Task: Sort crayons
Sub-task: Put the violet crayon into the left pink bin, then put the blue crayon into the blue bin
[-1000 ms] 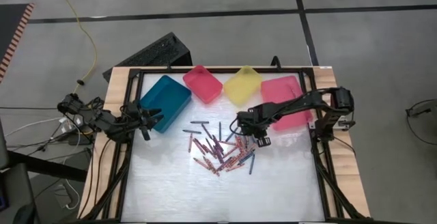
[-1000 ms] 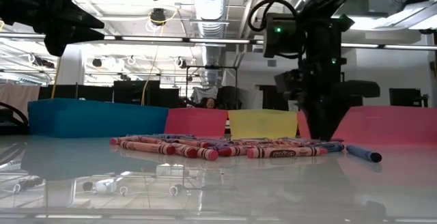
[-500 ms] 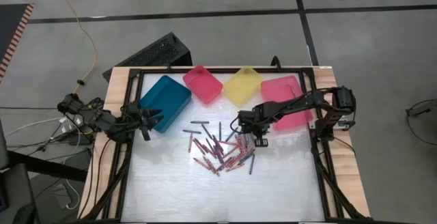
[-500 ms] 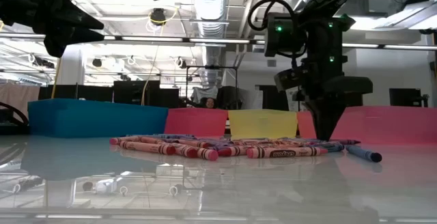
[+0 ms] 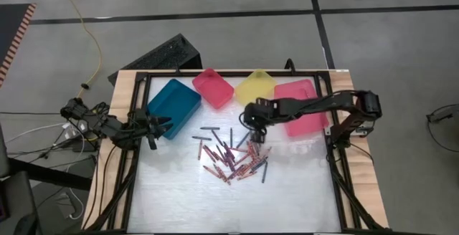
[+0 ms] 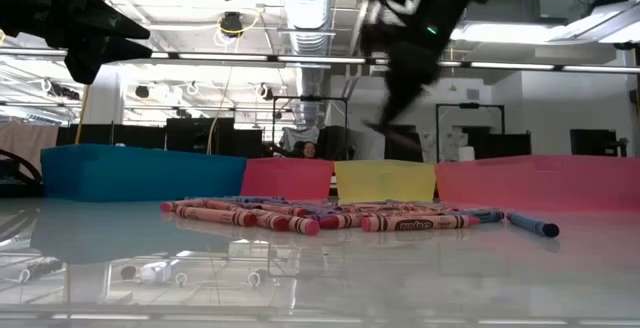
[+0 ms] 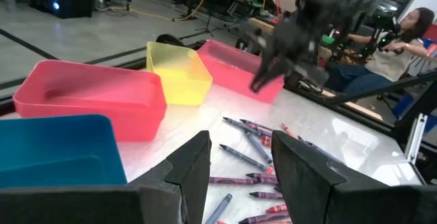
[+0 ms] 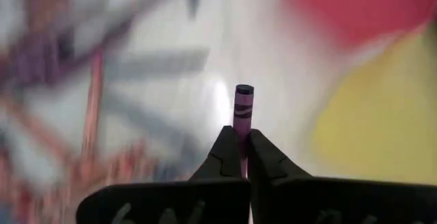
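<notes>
While your right gripper (image 8: 240, 147), lifted above the crayons (image 5: 233, 157) mid-table, pinches one purple crayon (image 8: 243, 108) and the left gripper (image 7: 239, 169) waits parted by the teal bin (image 5: 173, 106), you need to carry it to a far-edge bin.

In the right wrist view, everything beyond the right gripper (image 8: 240, 149) is smeared: the crayons (image 8: 61, 94) on the table are mere streaks, and the pink bin (image 8: 369, 9) and yellow bin (image 8: 382, 108) ahead of it have no clear edges. Only the purple crayon (image 8: 244, 108) between its fingertips is sharp, its lower end hidden by the fingers. In the low view that arm (image 6: 410, 28) is blurred and cut off above.
</notes>
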Action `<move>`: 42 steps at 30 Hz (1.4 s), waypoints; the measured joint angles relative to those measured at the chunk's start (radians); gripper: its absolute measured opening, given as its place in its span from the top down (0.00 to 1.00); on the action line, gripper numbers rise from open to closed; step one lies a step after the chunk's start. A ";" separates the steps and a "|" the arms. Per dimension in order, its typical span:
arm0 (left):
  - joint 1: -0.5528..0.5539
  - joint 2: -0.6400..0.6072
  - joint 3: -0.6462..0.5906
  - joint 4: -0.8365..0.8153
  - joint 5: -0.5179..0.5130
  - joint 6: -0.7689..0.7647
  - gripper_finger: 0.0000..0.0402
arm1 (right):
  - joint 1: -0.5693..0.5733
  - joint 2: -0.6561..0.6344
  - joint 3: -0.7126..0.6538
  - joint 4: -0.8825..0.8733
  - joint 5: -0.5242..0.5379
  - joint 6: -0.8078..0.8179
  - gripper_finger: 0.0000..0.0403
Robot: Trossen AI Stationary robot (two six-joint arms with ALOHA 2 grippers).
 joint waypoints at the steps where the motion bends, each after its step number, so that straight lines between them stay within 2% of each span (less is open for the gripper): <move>1: 0.000 0.000 0.000 -0.001 0.000 0.000 0.64 | -0.006 0.002 0.018 0.047 0.015 -0.009 0.99; 10: 0.000 0.000 0.000 -0.024 0.004 -0.002 0.64 | -0.094 0.055 0.034 0.714 0.089 -0.083 1.00; 13: 0.000 0.000 0.000 -0.025 0.004 -0.001 0.64 | -0.137 0.109 0.030 0.886 0.095 -0.083 1.00; 17: 0.000 0.000 0.000 -0.031 0.004 0.003 0.64 | -0.182 0.207 0.046 1.029 0.094 -0.069 1.00; 26: 0.000 0.000 0.000 -0.033 -0.022 0.005 0.64 | -0.257 0.432 0.269 0.991 0.095 -0.053 0.98; 32: 0.000 0.000 0.000 -0.034 -0.015 0.002 0.64 | -0.312 0.543 0.452 0.726 0.095 0.057 0.94; 36: 0.000 0.000 0.000 -0.038 0.000 0.001 0.64 | -0.336 0.598 0.533 0.558 0.095 0.062 0.89; 42: 0.000 0.000 0.000 -0.039 0.003 -0.013 0.64 | -0.352 0.611 0.562 0.492 0.094 0.054 0.81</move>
